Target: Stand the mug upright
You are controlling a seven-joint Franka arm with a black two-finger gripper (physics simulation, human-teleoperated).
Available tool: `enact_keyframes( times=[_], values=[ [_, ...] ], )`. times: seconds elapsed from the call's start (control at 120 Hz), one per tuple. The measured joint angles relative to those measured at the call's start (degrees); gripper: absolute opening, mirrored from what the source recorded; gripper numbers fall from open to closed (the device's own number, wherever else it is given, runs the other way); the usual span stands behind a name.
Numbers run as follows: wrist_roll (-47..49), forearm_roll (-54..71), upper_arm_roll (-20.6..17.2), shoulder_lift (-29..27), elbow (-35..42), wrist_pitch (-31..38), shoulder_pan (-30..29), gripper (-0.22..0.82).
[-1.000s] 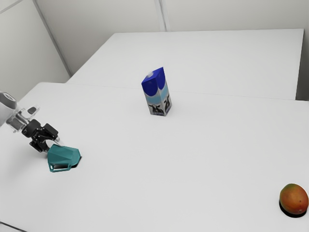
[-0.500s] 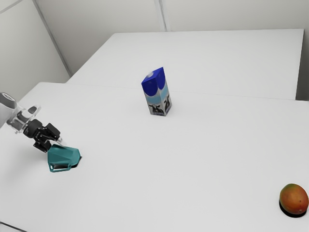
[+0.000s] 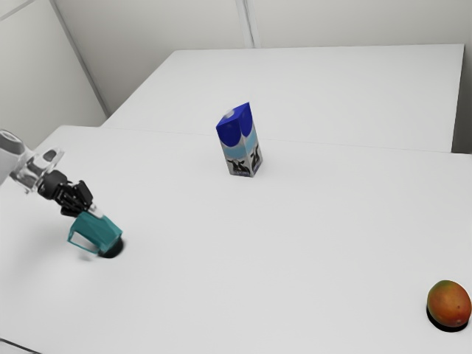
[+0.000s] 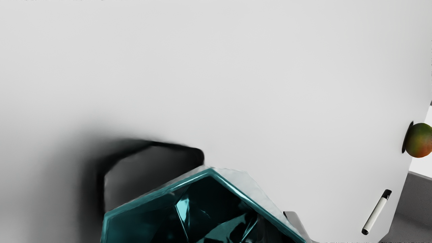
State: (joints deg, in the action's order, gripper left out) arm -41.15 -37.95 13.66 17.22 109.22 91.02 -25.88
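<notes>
1. Your gripper (image 3: 96,212) is at the exterior view's left, angled down to the mug (image 3: 100,231), with its fingers clamped on the mug's wall near the rim.
2. The mug is teal, with faceted sides, and you have it tilted: it is neither upright nor flat on its side. Its mouth end is up by the gripper, and its base end points down toward the table (image 3: 258,251) and the exterior view's right.
3. The handle (image 3: 70,237) sticks out on the side toward the exterior view's left. A dark shadow spreads on the table under the mug; you cannot tell whether the base edge touches the surface.
4. In the wrist view you look into the mug's open mouth, with the angular rim close to the camera and shiny, dark teal walls inside. A grey fingertip (image 4: 295,221) shows just outside the rim.
5. Well apart from the mug, you have a blue and white carton (image 3: 240,144) with cow pictures, standing upright on the table.
6. A green and orange-red fruit (image 3: 448,303) sits at the exterior view's far right.
7. In the wrist view, a white marker (image 4: 375,214) with black ends lies on the table near its edge, apart from the mug.
</notes>
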Motion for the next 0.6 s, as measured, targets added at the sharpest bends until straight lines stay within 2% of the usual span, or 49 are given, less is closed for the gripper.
enact_keyframes(
  times=[0.167,0.3,0.467,0.6],
  values=[
    [0.3,1.0,0.1,-1.7,0.2,-0.1,1.3,-0.17],
    [0.7,3.9,-0.1,-4.2,0.6,2.4,3.4,-0.17],
    [1.5,10.1,0.6,-9.0,5.1,11.4,11.5,-0.18],
    [2.8,17.1,3.6,-11.8,8.5,18.7,18.7,-0.18]
  ],
)
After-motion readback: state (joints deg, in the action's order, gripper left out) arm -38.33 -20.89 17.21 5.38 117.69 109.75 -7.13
